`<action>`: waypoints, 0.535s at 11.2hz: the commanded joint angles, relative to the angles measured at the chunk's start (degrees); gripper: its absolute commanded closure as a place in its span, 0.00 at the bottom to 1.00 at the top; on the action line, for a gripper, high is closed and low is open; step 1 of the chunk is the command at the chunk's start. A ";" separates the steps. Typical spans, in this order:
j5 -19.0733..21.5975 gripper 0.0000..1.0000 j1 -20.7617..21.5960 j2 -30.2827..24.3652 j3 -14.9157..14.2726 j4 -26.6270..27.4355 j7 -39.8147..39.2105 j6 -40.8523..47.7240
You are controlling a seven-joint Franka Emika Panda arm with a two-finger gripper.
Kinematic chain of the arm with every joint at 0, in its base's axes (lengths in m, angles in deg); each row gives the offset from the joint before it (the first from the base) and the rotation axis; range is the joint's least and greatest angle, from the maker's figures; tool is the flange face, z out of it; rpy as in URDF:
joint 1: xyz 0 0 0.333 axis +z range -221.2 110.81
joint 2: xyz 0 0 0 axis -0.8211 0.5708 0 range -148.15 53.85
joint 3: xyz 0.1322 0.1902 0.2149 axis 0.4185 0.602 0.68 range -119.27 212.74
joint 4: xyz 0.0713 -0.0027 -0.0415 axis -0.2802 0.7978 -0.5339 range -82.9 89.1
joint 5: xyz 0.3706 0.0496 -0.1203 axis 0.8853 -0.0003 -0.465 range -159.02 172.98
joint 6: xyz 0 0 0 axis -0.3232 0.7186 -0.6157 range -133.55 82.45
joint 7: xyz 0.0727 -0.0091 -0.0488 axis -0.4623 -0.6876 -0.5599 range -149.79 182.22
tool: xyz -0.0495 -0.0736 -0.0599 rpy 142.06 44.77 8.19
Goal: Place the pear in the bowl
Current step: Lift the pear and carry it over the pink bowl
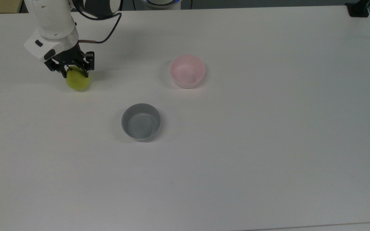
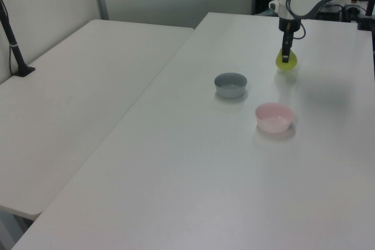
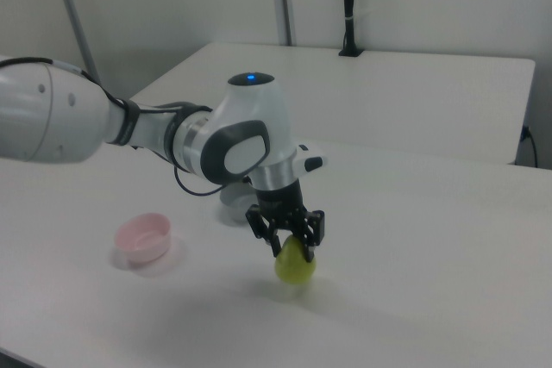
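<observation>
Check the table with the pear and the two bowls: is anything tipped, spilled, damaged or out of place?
Nothing stands out. The pink bowl and grey bowl sit upright and empty on the white table. The gripper is closed around the top of the pear, which looks intact.

— Inventory count, please.

— Bowls: two. One pink bowl and one grey bowl, both standing on the tabletop.

— Fruit?

— One pear, yellow-green.

— Equipment?

— One robot arm carrying one claw. A second white table stands alongside, in the left view's left, bearing one black post.

— Total loose items?

— Three.
</observation>
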 commanded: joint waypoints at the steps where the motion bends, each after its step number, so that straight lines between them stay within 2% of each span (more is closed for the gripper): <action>1: -0.71 1.00 0.92 -7.03 0.58 1.31 1.52 7.11; 4: 0.16 1.00 1.27 -12.65 5.41 -0.79 1.87 18.86; 6: 2.79 1.00 1.27 -16.26 9.62 -1.76 4.58 24.77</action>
